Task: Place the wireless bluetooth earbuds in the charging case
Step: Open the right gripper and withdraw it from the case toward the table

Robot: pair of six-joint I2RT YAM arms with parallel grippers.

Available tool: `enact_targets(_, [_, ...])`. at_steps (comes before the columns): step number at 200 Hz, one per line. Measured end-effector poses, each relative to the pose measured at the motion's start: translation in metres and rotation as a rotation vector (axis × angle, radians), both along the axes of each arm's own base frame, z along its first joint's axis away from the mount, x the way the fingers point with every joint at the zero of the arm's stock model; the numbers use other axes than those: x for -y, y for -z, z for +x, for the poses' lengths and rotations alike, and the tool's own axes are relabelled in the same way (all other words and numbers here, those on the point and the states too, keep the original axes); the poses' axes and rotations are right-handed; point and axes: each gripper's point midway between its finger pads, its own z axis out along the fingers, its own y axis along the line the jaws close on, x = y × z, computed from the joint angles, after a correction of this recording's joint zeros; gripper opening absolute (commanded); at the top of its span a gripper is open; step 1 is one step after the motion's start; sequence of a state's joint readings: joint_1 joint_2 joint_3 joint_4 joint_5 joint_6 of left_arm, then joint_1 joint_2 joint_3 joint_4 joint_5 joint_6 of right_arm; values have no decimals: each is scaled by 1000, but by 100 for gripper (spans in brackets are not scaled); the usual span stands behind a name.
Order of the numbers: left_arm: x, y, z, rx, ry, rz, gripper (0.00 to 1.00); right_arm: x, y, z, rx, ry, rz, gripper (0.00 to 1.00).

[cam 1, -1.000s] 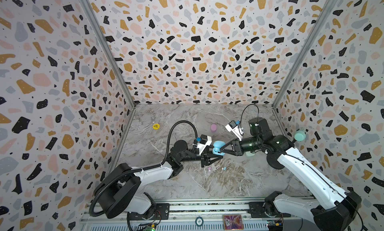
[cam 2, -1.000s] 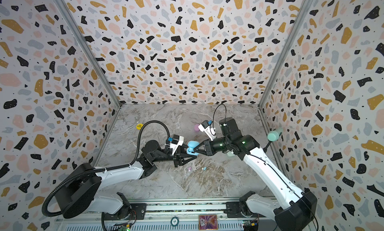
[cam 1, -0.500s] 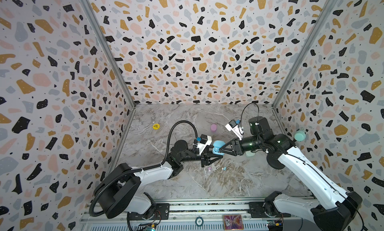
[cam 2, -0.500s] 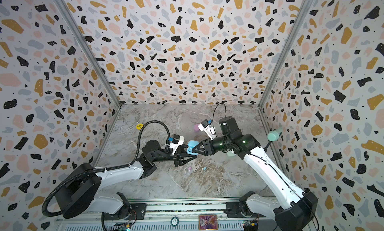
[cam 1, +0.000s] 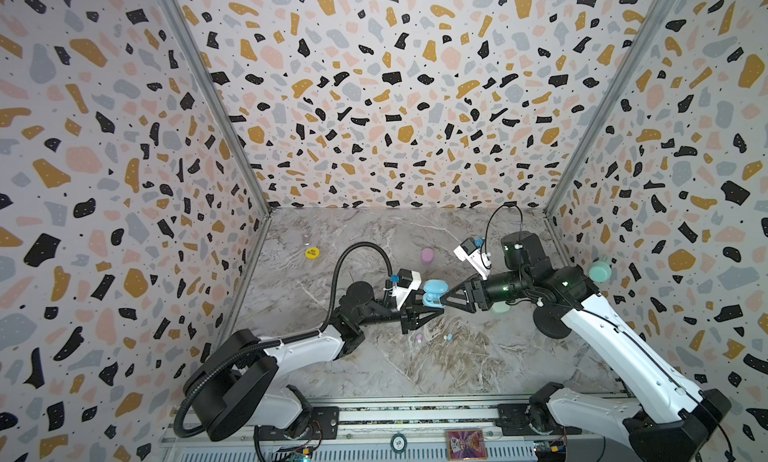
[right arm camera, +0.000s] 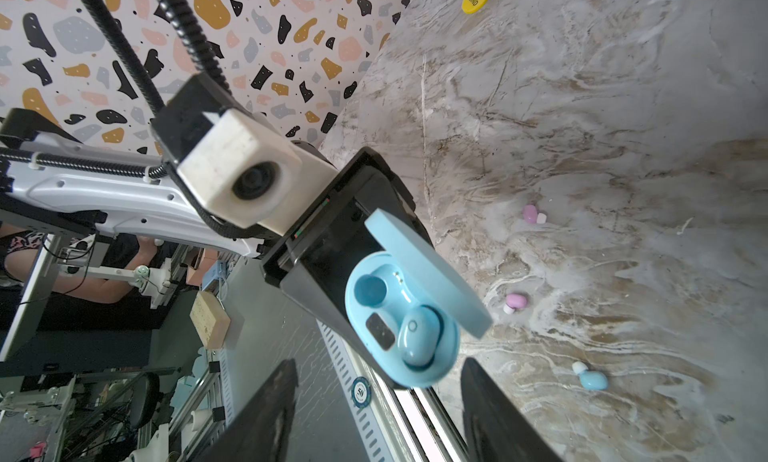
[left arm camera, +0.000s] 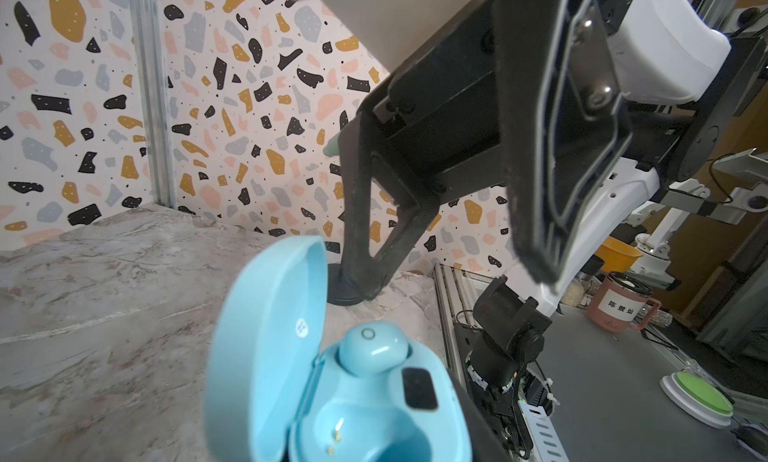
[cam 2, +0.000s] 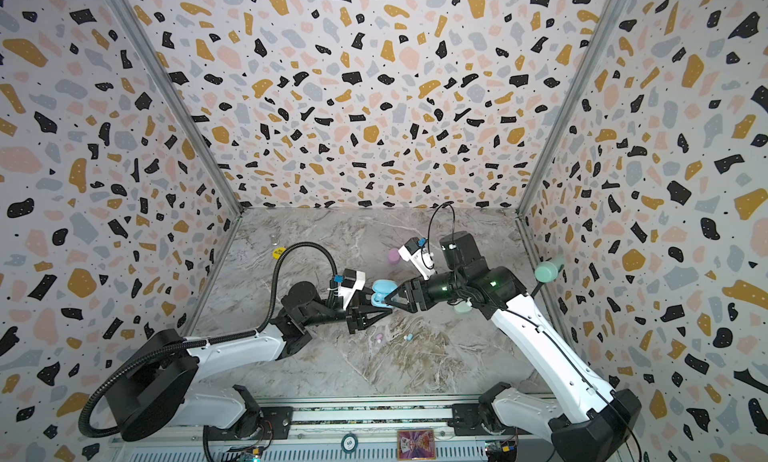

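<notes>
- I am holding the blue charging case (cam 1: 434, 291) up off the worktop (cam 1: 457, 377) with the left hand (cam 1: 428, 308), which is clamped on the case's base. The lid is standing open.
- One seated blue earbud (left arm camera: 372, 352) is sitting in its well, and the other well (right arm camera: 370, 291) is showing empty.
- The loose blue earbud (right arm camera: 592, 379) is lying on the worktop near two pink earbuds (right arm camera: 532, 214). I am not seeing any mint ones.
- The right hand (cam 1: 446, 300) is hovering just in front of the case, its fingers apart and gripping nothing.
- I am worrying that the seated blue earbud is not fully home, though I cannot tell from here. If it is not, any tilt of the left hand could spill it.
- The spread fingers are flanking the case closely. If I am pulling away crooked, they could clip the lid or twist the case in its grip.
- The loose blue earbud is tiny and rounded, so an off-centre pinch would likely squirt it toward the pink ones.
</notes>
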State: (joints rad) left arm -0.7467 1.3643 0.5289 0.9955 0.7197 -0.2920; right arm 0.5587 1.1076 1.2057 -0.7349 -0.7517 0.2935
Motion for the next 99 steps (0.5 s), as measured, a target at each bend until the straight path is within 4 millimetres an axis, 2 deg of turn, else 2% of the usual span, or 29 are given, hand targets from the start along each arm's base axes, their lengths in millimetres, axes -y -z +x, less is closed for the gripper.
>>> enact_targets(21, [-9,7,7,-19,-47,3,24,8,4,-8,14,17,-2,69])
enact_targets(43, [-18,9,13,-24,-90,-3,24,17,24,-15,2,50,-21,70])
enact_targets(66, [-27,6,17,-16,-131,-14,24,25,59,-15,-51,107,-73,70])
enact_targets(99, [-39,0,15,3,-166,-34,24,35,121,-10,-148,229,-183,70])
